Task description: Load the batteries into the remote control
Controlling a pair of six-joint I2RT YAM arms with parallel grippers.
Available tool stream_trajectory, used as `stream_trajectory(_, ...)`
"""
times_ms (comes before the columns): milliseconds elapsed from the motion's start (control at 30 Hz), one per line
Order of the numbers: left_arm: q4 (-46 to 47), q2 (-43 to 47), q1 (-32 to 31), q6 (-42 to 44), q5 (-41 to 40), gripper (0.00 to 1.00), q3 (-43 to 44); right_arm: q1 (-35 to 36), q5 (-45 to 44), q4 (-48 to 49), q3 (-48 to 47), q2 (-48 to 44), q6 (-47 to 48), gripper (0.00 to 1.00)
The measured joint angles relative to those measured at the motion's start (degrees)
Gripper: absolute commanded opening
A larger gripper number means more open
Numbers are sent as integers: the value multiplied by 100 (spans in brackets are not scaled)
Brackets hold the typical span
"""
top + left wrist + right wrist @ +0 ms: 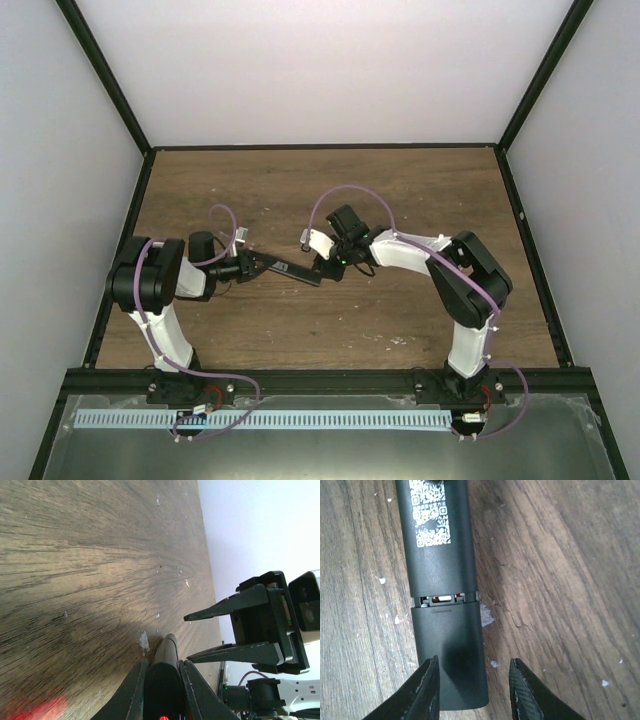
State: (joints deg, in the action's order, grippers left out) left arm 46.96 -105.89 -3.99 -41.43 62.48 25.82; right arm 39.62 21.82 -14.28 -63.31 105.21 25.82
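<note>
Now | left end effector (249, 265) clamped on one end of remote control (442, 555) | right end effector (473, 664) open, fingers above opposite end | remote control at middle of bench (330, 190), between both arms

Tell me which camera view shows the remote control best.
The right wrist view: the remote control appears close up, with its QR label and cover seam clear. The top external view shows only a small dark bar; the left wrist view shows one foreshortened end.
</note>
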Motion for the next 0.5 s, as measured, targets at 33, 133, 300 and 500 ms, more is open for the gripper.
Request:
stream_trajectory(33, 0, 0, 0, 2, -2, 0, 0, 0, 28, -20, 0, 17, 0, 31)
stream_trajectory(133, -2, 0, 0, 9, 0, 0, 0, 0, 96, -72, -7, 66, 2, 31)
stream_trajectory(300, -11, 0, 0, 11, 2, 0, 4, 0, 208, -107, -114, 243, 2, 31)
stream_trajectory(500, -22, 0, 2, 11, 13, 0, 11, 0, 343, -192, -289, 393, -2, 27)
